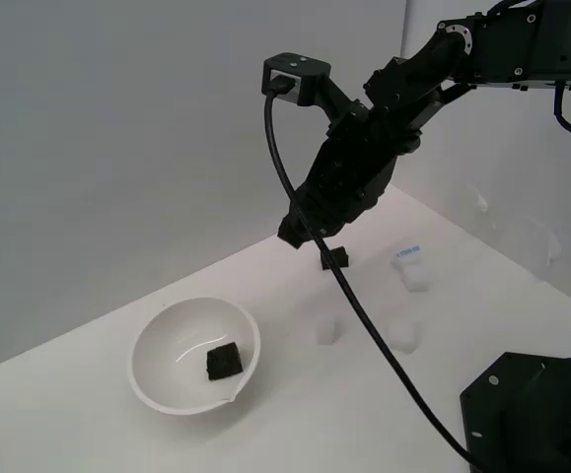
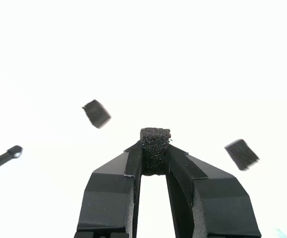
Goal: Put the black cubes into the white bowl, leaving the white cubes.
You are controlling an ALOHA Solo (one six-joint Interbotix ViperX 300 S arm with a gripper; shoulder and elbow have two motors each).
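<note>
My gripper (image 2: 155,157) is shut on a small black cube (image 2: 155,140), which sticks out past the fingertips. In the exterior view the gripper (image 1: 326,252) hangs above the table with that black cube (image 1: 337,258) at its tip, towards the exterior view's right of the white bowl (image 1: 162,340). Another black cube (image 1: 223,362) lies inside the bowl. Three white cubes sit on the table: one (image 1: 326,330) nearest the bowl, one (image 1: 403,335) beside it, and one with a blue mark (image 1: 413,268) further back.
In the overexposed wrist view, two blurred dark-looking cubes (image 2: 96,113) (image 2: 242,153) lie beyond the fingers; I cannot tell their true colour. A black cable (image 1: 364,315) droops across the table. A black base block (image 1: 536,414) fills the near corner on the exterior view's right.
</note>
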